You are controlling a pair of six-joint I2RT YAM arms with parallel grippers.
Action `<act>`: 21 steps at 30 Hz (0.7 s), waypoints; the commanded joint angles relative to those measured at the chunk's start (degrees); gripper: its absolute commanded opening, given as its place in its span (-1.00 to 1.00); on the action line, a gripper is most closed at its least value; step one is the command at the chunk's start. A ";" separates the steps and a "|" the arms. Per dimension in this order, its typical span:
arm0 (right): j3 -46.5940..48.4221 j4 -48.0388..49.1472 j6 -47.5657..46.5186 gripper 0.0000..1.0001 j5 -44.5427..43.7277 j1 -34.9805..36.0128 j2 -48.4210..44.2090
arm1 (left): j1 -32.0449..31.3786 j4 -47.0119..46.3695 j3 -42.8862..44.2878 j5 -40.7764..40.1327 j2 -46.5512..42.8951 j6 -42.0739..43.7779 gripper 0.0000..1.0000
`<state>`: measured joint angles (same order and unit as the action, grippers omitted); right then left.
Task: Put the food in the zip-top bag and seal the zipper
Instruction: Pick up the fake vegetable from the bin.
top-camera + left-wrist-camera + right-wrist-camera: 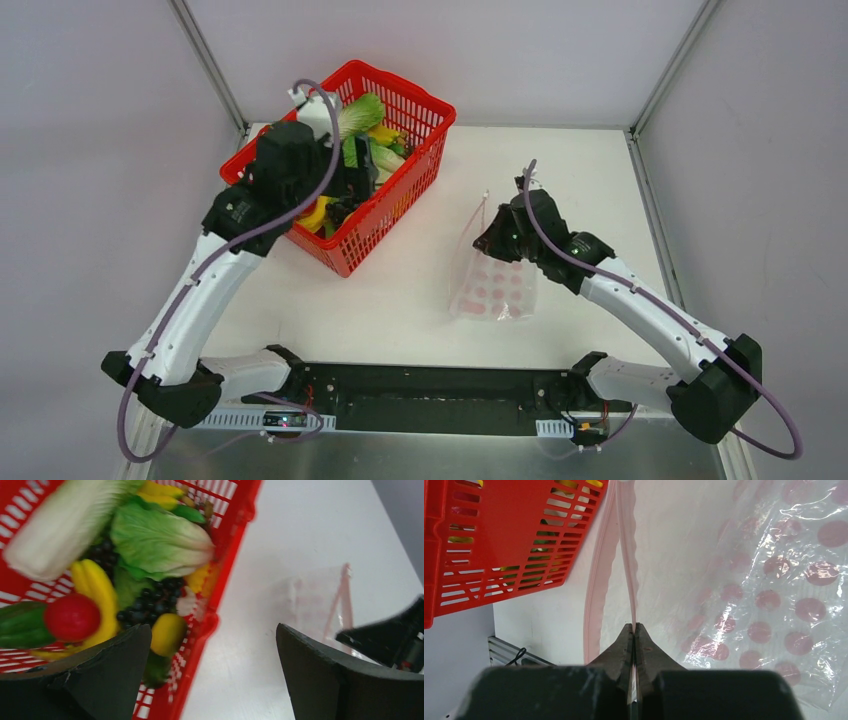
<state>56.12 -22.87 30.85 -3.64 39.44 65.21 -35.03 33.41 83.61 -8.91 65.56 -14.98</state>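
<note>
The food lies in a red mesh basket (400, 185): a long white cabbage (60, 525), leafy greens (160, 540), bananas (95, 585), dark grapes (145, 605), a red round fruit (72, 617) and a yellow-green fruit (167, 632). My left gripper (212, 647) is open and empty, hovering over the basket's right rim (220, 615); it also shows in the top view (355, 185). The clear zip-top bag (495, 290) with pink dots lies right of the basket. My right gripper (634, 626) is shut on one pink zipper strip (626, 555), holding the bag's mouth up; the other strip (596, 600) hangs apart.
The basket stands at the table's back left, seen in the right wrist view (509, 540) just beyond the bag's mouth. Bare white table (400, 300) lies between basket and bag. Grey walls with metal posts (665, 70) close the back and sides.
</note>
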 commanded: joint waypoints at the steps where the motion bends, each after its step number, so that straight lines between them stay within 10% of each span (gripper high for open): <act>1: -0.49 3.40 0.09 -1.00 2.73 -0.27 -0.95 | 10.25 10.77 9.66 3.39 5.10 9.77 0.98; 10: -1.10 3.72 -0.62 -1.00 5.04 -0.32 -0.94 | 30.42 11.25 16.78 15.99 23.08 12.11 0.91; 21: -1.54 4.02 -0.62 -1.00 5.91 -0.30 -0.23 | 36.88 -4.71 9.31 11.58 28.21 0.37 0.93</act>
<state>54.74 -21.17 30.63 1.63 39.35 65.21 1.63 36.91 94.70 5.32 94.87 -9.89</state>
